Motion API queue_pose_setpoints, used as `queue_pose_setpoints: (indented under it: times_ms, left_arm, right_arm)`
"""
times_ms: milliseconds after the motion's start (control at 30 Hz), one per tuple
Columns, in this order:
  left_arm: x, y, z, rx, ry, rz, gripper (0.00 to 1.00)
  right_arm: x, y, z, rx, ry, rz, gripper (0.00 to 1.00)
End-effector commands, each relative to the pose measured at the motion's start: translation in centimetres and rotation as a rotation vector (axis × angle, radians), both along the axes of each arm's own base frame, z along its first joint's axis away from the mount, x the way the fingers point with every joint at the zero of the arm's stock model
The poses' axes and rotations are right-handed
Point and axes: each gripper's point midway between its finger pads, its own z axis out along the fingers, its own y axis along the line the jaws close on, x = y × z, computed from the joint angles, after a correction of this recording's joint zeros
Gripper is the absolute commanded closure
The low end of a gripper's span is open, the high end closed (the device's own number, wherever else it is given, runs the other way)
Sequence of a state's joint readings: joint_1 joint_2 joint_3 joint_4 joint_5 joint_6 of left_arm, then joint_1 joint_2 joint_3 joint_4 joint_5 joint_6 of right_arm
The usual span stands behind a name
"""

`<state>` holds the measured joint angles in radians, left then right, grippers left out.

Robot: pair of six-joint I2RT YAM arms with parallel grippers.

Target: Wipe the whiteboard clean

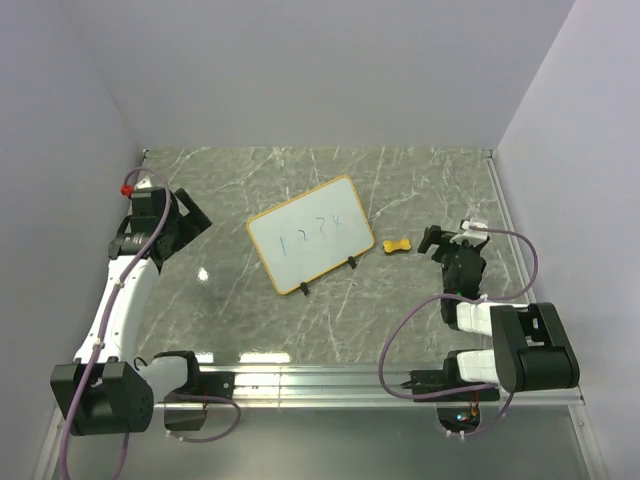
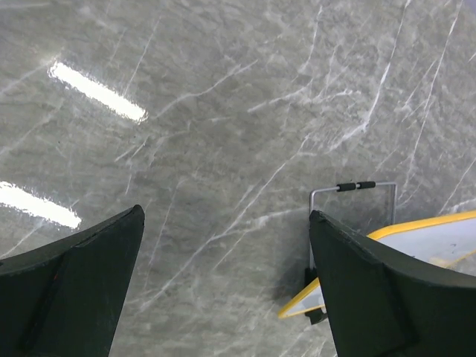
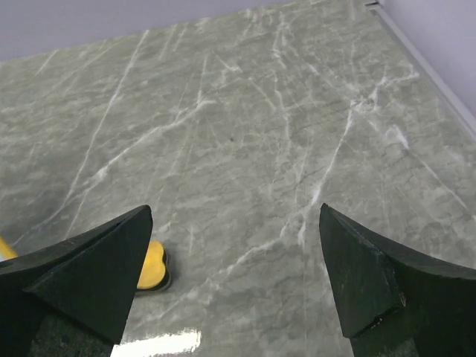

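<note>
The whiteboard point(image 1: 308, 236), white with a yellow-orange frame and dark handwritten digits, lies tilted mid-table on two black feet. Its corner and a wire stand show in the left wrist view point(image 2: 439, 238), partly behind my right-hand finger. A small yellow bone-shaped piece point(image 1: 396, 245) lies just right of the board; it shows in the right wrist view point(image 3: 152, 266) beside my left-hand finger. My left gripper point(image 1: 192, 212) is open and empty, left of the board. My right gripper point(image 1: 440, 240) is open and empty, right of the yellow piece.
The grey marble table point(image 1: 420, 190) is walled by pale panels at the back and both sides. A metal rail point(image 1: 320, 380) runs along the near edge between the arm bases. Cables loop around both arms.
</note>
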<state>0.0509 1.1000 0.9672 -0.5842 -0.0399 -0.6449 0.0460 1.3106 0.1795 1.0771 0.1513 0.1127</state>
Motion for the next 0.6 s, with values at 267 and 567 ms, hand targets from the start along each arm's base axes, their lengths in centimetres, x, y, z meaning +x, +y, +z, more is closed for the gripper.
queue_pose_setpoints:
  times_ms: [267, 567]
  left_arm:
    - [0.0, -1.2, 1.1, -0.025, -0.029, -0.048, 0.01]
    - [0.0, -2.3, 2.4, -0.026, -0.078, -0.089, 0.01]
  right_arm:
    - [5.0, 7.0, 11.8, 0.222, 0.349, 0.148, 0.0]
    - [2.9, 9.9, 7.6, 0.561, 0.794, 0.144, 0.07]
